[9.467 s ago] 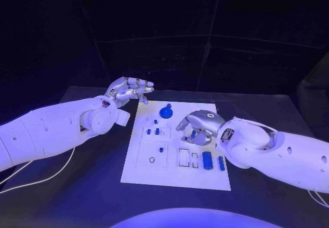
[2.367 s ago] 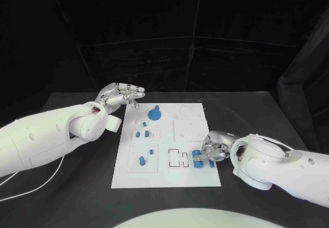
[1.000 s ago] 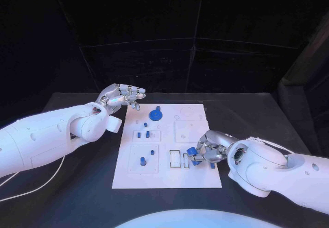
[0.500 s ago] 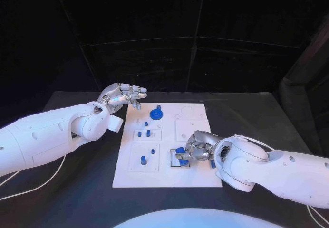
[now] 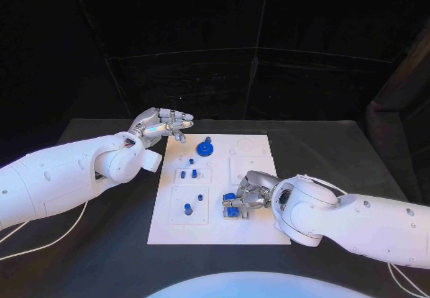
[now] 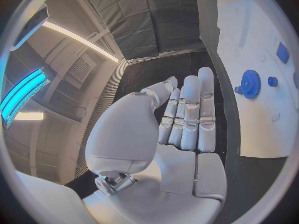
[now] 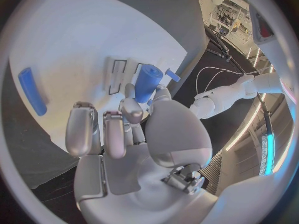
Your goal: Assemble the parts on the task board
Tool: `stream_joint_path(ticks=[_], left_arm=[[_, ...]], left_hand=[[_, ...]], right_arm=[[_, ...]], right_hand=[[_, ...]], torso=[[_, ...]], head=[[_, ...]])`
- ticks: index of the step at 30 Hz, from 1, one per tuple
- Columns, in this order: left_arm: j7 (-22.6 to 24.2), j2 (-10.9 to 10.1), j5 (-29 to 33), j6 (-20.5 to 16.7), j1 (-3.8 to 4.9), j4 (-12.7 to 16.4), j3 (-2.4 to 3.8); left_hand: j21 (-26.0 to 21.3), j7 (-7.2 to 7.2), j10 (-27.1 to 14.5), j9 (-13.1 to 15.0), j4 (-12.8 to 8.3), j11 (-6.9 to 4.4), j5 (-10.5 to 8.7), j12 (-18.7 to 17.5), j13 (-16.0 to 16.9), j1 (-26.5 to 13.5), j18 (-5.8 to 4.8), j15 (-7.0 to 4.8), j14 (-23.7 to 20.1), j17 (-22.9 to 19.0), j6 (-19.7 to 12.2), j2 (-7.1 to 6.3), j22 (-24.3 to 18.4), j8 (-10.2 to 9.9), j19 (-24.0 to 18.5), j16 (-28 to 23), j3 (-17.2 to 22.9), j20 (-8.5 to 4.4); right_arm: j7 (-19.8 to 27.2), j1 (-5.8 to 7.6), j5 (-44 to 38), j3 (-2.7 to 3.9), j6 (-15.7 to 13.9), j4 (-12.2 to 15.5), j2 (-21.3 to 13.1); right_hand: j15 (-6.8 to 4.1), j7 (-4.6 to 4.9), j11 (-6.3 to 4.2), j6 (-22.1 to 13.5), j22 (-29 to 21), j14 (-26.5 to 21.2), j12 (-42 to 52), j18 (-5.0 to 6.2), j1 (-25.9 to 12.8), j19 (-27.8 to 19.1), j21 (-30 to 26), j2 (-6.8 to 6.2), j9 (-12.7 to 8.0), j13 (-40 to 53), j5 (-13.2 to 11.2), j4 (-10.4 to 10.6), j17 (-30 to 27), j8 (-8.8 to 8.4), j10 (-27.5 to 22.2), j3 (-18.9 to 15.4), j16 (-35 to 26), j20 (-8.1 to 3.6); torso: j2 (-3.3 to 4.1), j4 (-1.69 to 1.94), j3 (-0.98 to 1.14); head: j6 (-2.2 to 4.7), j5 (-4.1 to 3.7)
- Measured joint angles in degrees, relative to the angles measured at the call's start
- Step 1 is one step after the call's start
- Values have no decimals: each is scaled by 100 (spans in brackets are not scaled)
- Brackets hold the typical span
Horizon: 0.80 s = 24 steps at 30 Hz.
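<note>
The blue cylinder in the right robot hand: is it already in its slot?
Not yet. The right robot hand pinches the blue cylinder above the task board, over two empty slots.

The task board is showing plain white on the black surface. The parts are showing blue, the hands silver.

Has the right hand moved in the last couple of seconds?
Yes. The right hand carried a blue cylinder leftward across the board, toward its slots.

The left robot hand is raised with fingers curled and holds nothing; the right robot hand is above the task board, pinching a cylinder.
</note>
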Motion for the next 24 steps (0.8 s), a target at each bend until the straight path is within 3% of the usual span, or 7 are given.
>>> stream_joint_path(ticks=[3,4,6,7,10,16,24], left_arm=[[-1,-2,0,1,0,1,0],[-2,-2,0,1,0,1,0],[-3,-3,0,2,0,1,0],[-3,-4,0,2,0,1,0],[-5,-7,0,3,0,1,0],[-9,-14,0,6,0,4,-1],[-16,-29,0,8,0,6,-1]], left_hand=[[0,0,0,0,0,0,0,0,0,0,0,0,0,0,0,0,0,0,0,0,0,0],[0,0,0,0,0,0,0,0,0,0,0,0,0,0,0,0,0,0,0,0,0,0],[0,0,0,0,0,0,0,0,0,0,0,0,0,0,0,0,0,0,0,0,0,0],[0,0,0,0,0,0,0,0,0,0,0,0,0,0,0,0,0,0,0,0,0,0],[0,0,0,0,0,0,0,0,0,0,0,0,0,0,0,0,0,0,0,0,0,0],[0,0,0,0,0,0,0,0,0,0,0,0,0,0,0,0,0,0,0,0,0,0],[0,0,0,0,0,0,0,24,-6,-30,-2,21,-21,-17,0,30,-9,41,0,0,-32,0]], right_arm=[[-9,0,-29,0,0,-22,25],[-14,0,-45,1,1,-32,31],[-22,3,-75,3,5,-41,34],[-26,4,-90,4,9,-44,34],[-40,4,-142,4,30,-48,29],[-55,3,-239,1,107,-8,-33],[-33,1,-359,0,222,102,-105]], right_hand=[[0,41,-5,-56,-6,0,-176,0,-206,-10,0,-128,37,-126,-677,24,0,-41,-77,-53,-22,-9],[0,55,36,-106,-19,0,-293,0,-350,-10,0,-271,46,-215,-978,36,0,-72,-119,-3,-37,-9],[0,72,55,-144,-30,0,-394,0,-600,-10,0,-524,54,-284,-1268,36,0,-125,-178,137,-37,-9],[0,88,63,-162,-31,0,-430,0,-820,-10,0,-795,54,-302,-1338,42,0,-147,-186,270,-37,-9],[0,92,63,-168,-30,0,-495,0,-998,-10,0,-1011,55,-347,-1346,53,0,-175,-186,332,-37,-9],[0,93,63,-183,-33,0,-545,0,-967,-31,0,-980,60,-386,-1346,39,1,-181,-186,476,-37,12],[1,93,63,-183,-9,0,-570,0,175,-31,0,-604,96,-375,-1098,-141,4,-213,-186,740,-36,12]], torso=[[0,-1,0],[-1,-1,1],[-2,-4,1],[-2,-4,1],[-2,-5,1],[-4,-7,3],[-4,-7,5]], head=[[-2,4],[-2,5],[-3,10],[-3,12],[-5,13],[-11,13],[-15,9]])
